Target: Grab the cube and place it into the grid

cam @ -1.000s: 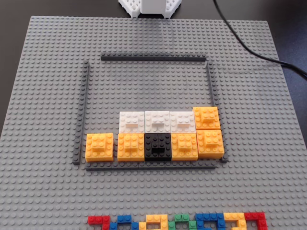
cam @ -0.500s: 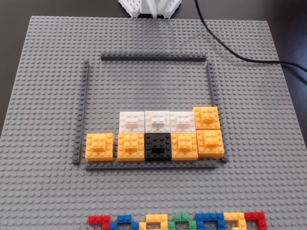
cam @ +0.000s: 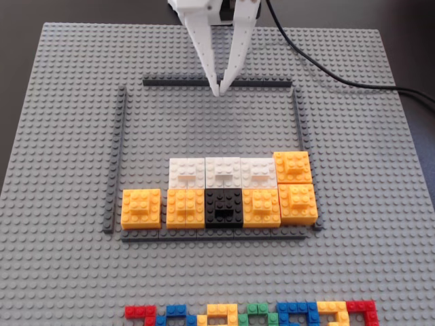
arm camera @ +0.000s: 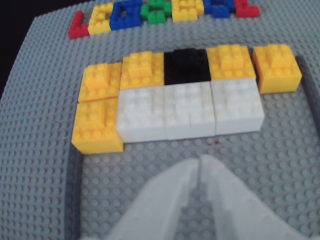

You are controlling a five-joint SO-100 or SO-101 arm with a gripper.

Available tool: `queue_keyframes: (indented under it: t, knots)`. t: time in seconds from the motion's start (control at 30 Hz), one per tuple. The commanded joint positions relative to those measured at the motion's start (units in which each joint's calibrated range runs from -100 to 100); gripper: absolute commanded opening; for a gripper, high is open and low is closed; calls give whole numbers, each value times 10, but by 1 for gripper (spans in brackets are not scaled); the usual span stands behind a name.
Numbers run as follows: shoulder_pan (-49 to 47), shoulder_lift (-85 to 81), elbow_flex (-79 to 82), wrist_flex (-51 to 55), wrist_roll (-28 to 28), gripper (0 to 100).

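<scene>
Closed empty hand (cam: 220, 91) above grid (cam: 216, 83)

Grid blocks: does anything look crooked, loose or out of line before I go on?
Mostly tidy. In the fixed view, the leftmost orange block sits apart from the bottom row, with a narrow gap before the next one. The three white blocks sit flush in a row. The gripper, shut and empty, hovers near the grid top strip.

Five orange blocks (cam: 141, 208) and one black block (cam: 224, 207) sit on the grey baseplate (cam: 61, 136), the black one between two orange ones. A row of coloured bricks (cam: 251, 314) lies along the near edge; a black cable (cam: 326, 75) crosses the far right corner
</scene>
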Motion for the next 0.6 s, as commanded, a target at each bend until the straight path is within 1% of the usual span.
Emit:
queue_keyframes:
  t: [0.0,0.07,0.17,0.33,0.43,0.57]
  knots:
    - [-6,-21,19,-7,-18,0]
    - [-15,-21,19,3,-22,0]
    - [-24,-21,19,24,-6,0]
    - [-21,-21,19,45,-8,0]
    - [-21,-21,19,58,4,0]
    - [-21,-21,19,73,-1,0]
